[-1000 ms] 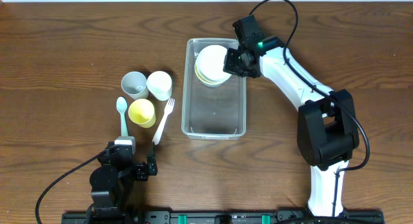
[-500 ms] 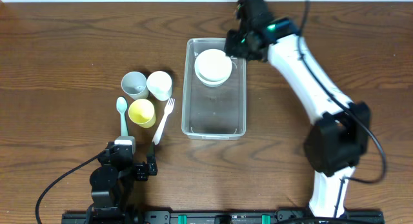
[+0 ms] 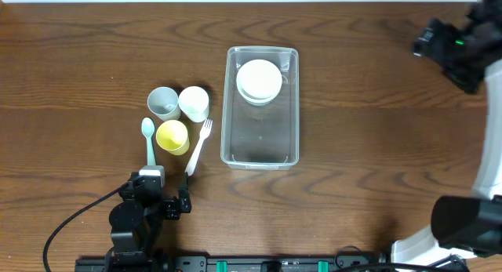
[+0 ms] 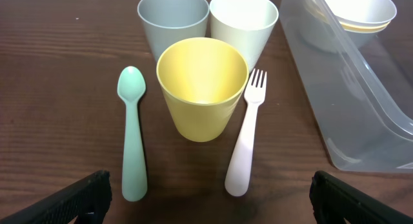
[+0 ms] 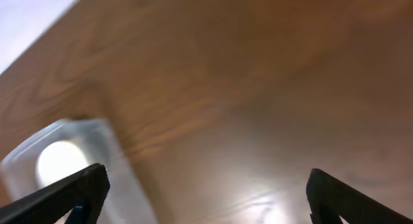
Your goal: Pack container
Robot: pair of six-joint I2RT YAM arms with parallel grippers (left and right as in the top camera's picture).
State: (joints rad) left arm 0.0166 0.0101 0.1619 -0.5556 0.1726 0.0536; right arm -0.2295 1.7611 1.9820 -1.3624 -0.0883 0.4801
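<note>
On the dark wooden table (image 3: 78,52), the right gripper (image 5: 206,185) hangs spread wide and empty, well apart from the container (image 3: 260,143) at mid-table, probably because the stacked bowls (image 3: 259,81) already sit inside. The left gripper (image 4: 210,192), also wide, faces the cups (image 4: 202,88).

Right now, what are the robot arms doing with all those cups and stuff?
They are packing tableware into the clear container. A stack of bowls already sits in its far end. The right gripper is open and empty, off to the right, away from the container. The left gripper is open too, near the front edge of the table, facing the yellow cup, grey cup, white cup, spoon and fork, all not yet packed.
</note>
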